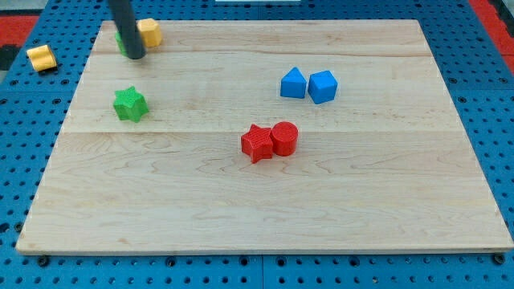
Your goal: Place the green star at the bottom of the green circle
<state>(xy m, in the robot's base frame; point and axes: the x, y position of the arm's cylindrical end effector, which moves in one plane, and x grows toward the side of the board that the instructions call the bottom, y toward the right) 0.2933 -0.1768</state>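
One green star [129, 104] lies on your wooden tabletop [265, 201], toward the view's left and in the upper half, clear of every other block. Your tip [134, 56] stands above it toward the view's top, apart from it. Just behind the rod a sliver of green [120, 42] shows; its shape is hidden, so you cannot confirm it as the green circle. A yellow block [149, 32] sits just to the right of the rod. No jaws on this rig, only the rod. A red star [257, 144] and a red cylinder [284, 138] touch near the centre. Two blue blocks [308, 84] sit side by side toward the upper right. Another yellow block [40, 58] lies off the tabletop at the view's left.
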